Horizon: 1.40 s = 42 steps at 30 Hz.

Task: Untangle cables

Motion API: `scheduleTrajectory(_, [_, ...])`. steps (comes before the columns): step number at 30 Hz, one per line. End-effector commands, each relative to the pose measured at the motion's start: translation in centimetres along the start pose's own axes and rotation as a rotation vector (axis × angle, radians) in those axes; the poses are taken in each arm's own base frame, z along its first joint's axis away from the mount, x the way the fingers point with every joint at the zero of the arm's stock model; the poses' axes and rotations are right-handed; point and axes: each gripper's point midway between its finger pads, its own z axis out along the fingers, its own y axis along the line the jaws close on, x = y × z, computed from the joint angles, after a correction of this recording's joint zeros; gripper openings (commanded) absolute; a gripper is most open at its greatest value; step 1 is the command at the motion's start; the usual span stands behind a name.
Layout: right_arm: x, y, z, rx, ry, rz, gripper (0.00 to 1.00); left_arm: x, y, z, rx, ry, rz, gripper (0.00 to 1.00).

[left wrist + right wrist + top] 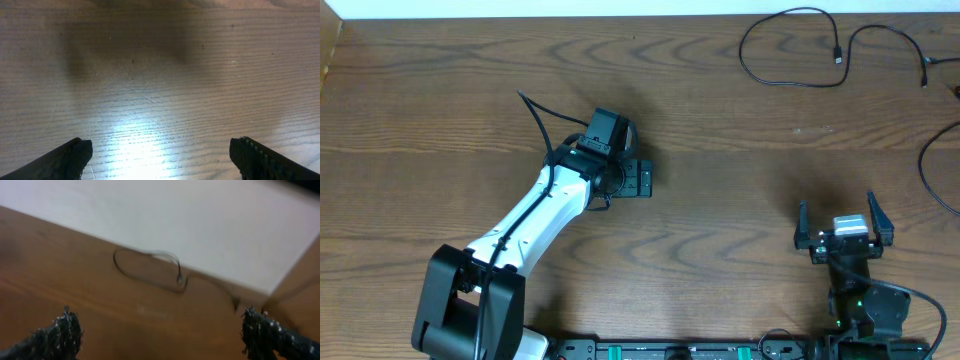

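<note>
The cables lie at the table's far right. One thin black cord (772, 72) forms a loose loop with a small plug end (837, 57). A second black cord (892, 35) runs on toward the right edge, and a third (927, 168) curves along that edge. My right gripper (840, 216) stands open near the front edge, well short of them. In the right wrist view, blurred, the black loop (145, 277) lies far ahead of the open right gripper (162, 330). My left gripper (642, 180) points down at mid-table, and the left gripper (160, 152) is open over bare wood.
The wooden table (740, 200) ends at a pale surface (200, 225) beyond its far edge. The white left arm (535, 215) reaches diagonally from the front left corner to the centre. The arm bases sit along the front edge.
</note>
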Motion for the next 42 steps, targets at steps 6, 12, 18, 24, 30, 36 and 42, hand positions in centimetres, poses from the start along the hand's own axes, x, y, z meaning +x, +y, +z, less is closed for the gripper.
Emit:
scheduleTrajectory(6, [1.38,-1.07,-0.08,0.070,0.056,0.104,0.99,-0.54,-0.09,-0.57,-0.002,-0.022,0.001,0.95])
scheduleTrajectory(12, [1.36,-1.04,-0.08,0.069,0.056,0.107,0.99,-0.54,-0.09,-0.57,-0.002,-0.022,0.001,0.95])
scheduleTrajectory(18, [1.30,-0.94,-0.07,0.064,0.053,0.107,0.99,-0.54,-0.09,-0.57,-0.002,-0.022,0.001,0.95])
scheduleTrajectory(24, [1.24,-0.68,-0.05,0.054,0.051,0.106,0.99,-0.54,-0.09,-0.57,-0.002,-0.022,0.001,0.95])
scheduleTrajectory(30, [1.24,-0.68,-0.04,0.054,0.051,0.106,0.99,-0.54,-0.09,-0.57,-0.002,-0.022,0.001,0.95])
scheduleTrajectory(36, [1.24,-0.68,-0.04,0.054,0.051,0.106,0.99,-0.54,-0.09,-0.57,-0.002,-0.022,0.001,0.95])
scheduleTrajectory(42, [1.24,-0.68,-0.04,0.054,0.051,0.106,0.99,-0.55,0.38,-0.58,-0.028,-0.025,0.025,0.95])
